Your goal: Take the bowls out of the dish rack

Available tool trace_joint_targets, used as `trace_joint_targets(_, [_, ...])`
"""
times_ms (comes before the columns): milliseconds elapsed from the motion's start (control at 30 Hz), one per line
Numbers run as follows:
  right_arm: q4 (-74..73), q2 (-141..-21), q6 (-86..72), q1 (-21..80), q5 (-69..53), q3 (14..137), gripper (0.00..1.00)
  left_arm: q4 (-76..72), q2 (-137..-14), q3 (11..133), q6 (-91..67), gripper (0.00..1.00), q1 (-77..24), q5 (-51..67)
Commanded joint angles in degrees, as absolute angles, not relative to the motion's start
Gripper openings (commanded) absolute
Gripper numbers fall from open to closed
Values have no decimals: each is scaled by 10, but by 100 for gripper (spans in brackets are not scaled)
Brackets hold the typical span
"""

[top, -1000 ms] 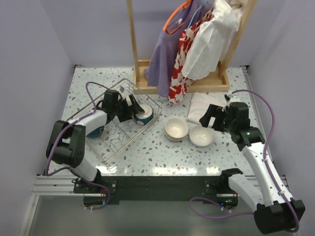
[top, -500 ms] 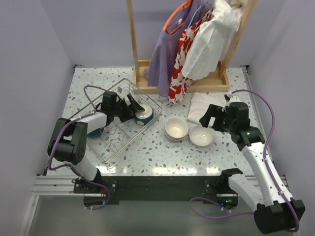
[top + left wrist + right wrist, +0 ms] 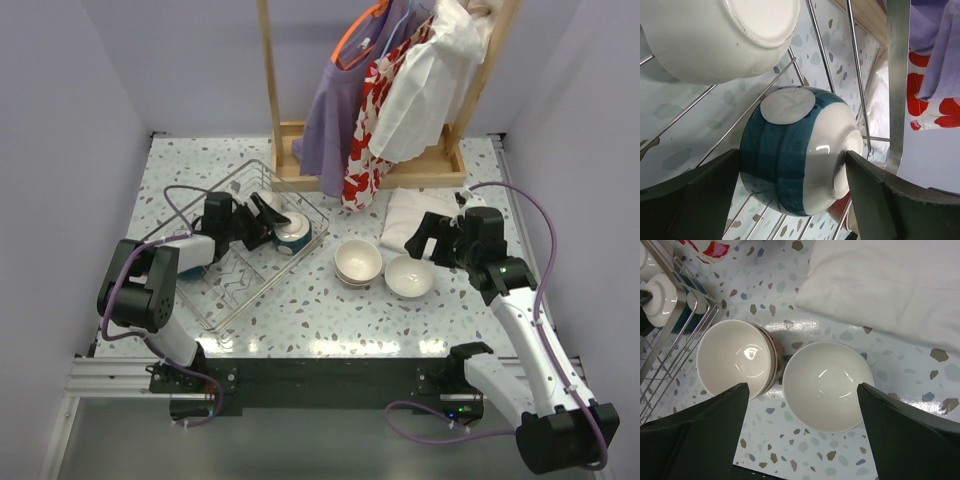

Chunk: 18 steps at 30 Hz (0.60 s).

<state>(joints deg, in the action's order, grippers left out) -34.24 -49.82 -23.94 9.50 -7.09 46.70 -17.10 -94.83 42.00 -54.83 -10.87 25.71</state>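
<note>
Teal-banded white ceramic bowl [image 3: 795,150] lies on its side in the rectangular silver wire dish rack [image 3: 236,278], side wall turned toward my left wrist camera. It sits in the rack's 2 o'clock corner. My left pincer [image 3: 792,172] is closing around it, one dark finger against the banded wall and the other at the rim. A plain white ceramic bowl [image 3: 725,35] leans in the wires just beside it, at 11 o'clock. The rack stands at 9 o'clock on the speckled terrazzo counter [image 3: 300,312].

My right pincer [image 3: 802,390] hangs spread above a second white round bowl [image 3: 827,385], which sits upright on the counter and apart from both fingers. Just beside it at 9 o'clock, a beige ceramic bowl [image 3: 735,357] nests in a red bowl [image 3: 771,357], of which only the rim shows. A folded white cloth [image 3: 890,290] lies at 1 o'clock from them.
</note>
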Motion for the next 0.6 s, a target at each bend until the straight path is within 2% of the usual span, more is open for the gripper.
trace_joint_targets(0, [-329, -497, -233, 98, -73, 486, 93, -184, -926, 410, -581, 81, -113, 298])
trace_joint_targets(567, [-330, -495, -239, 98, -73, 483, 93, -148, -873, 448, -570, 62, -114, 316])
